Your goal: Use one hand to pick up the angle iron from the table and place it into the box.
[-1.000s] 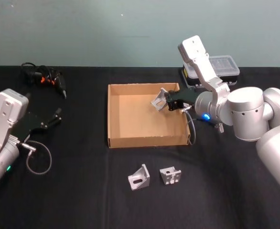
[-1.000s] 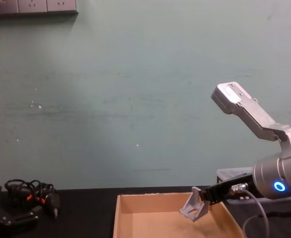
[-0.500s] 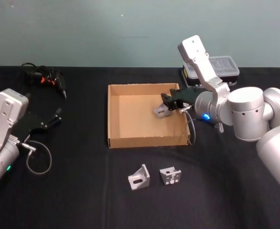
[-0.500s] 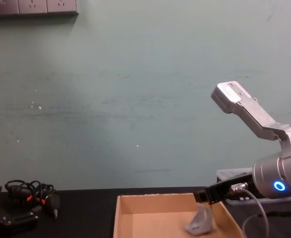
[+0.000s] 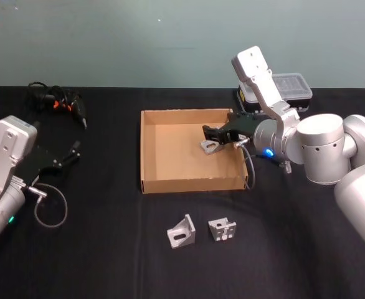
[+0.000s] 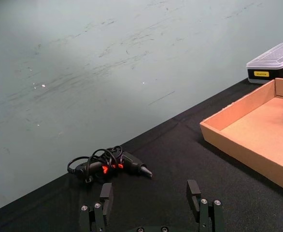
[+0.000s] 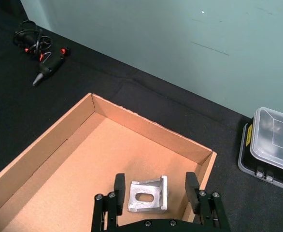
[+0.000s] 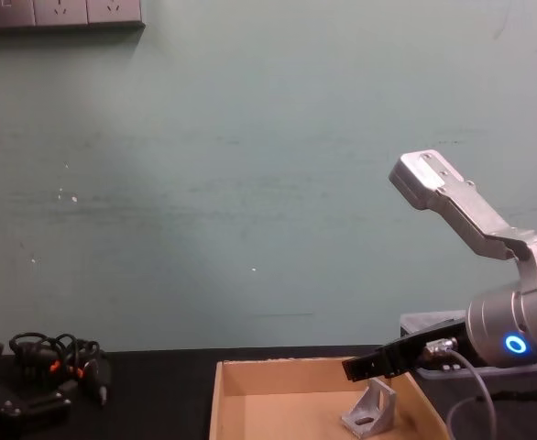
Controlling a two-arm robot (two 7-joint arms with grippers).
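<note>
A silver angle iron (image 5: 211, 147) lies on the floor of the tan cardboard box (image 5: 192, 185), near its far right corner. My right gripper (image 5: 210, 132) hovers just above it, open, holding nothing. In the right wrist view the angle iron (image 7: 148, 195) rests on the box floor (image 7: 98, 164) between the spread fingers (image 7: 120, 186), below them. The chest view shows the gripper (image 8: 360, 367) over the angle iron (image 8: 371, 409), which stands in the box (image 8: 278, 378). Two more angle irons (image 5: 181, 232) (image 5: 222, 229) lie on the black table (image 5: 108, 249) in front of the box. My left gripper (image 5: 70, 154) is parked open at the left.
A black tool with a coiled cable (image 5: 61, 103) lies at the table's far left. A black case with a clear lid (image 5: 288, 87) stands behind my right arm. In the left wrist view the left gripper (image 6: 150, 193) faces the tool (image 6: 110, 165) and the box's side wall (image 6: 247, 145).
My right gripper opened and let go of the angle iron, which dropped from the fingers and settled on the box floor. The left arm has not moved.
</note>
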